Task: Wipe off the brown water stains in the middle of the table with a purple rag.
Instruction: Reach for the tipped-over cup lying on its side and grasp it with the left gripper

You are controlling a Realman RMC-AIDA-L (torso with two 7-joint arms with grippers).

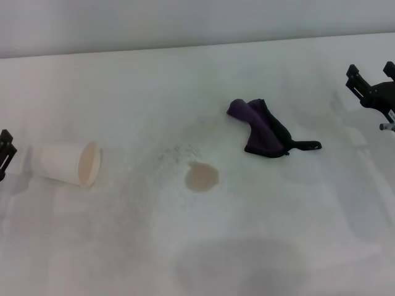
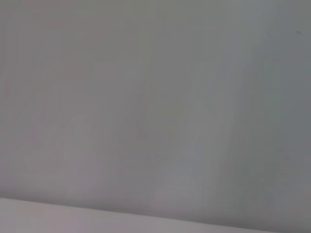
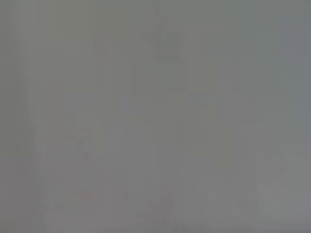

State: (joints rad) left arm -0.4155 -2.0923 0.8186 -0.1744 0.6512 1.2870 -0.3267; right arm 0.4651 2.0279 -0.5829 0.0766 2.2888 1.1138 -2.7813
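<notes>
The rag (image 1: 264, 129) lies crumpled on the bench (image 1: 296, 234), just beyond and to the right of the stain (image 1: 202, 177), not touching it. A white paper cup (image 1: 68, 163) lies on its side well to the left. The right gripper (image 1: 370, 78) hovers at the right edge, fingers apart and empty; the left gripper (image 1: 5, 151) sits at the left edge, and I cannot tell its state.

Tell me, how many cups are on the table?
1. A white paper cup lies tipped on its side on the table, at the robot's left, left of the brown water stains.
</notes>
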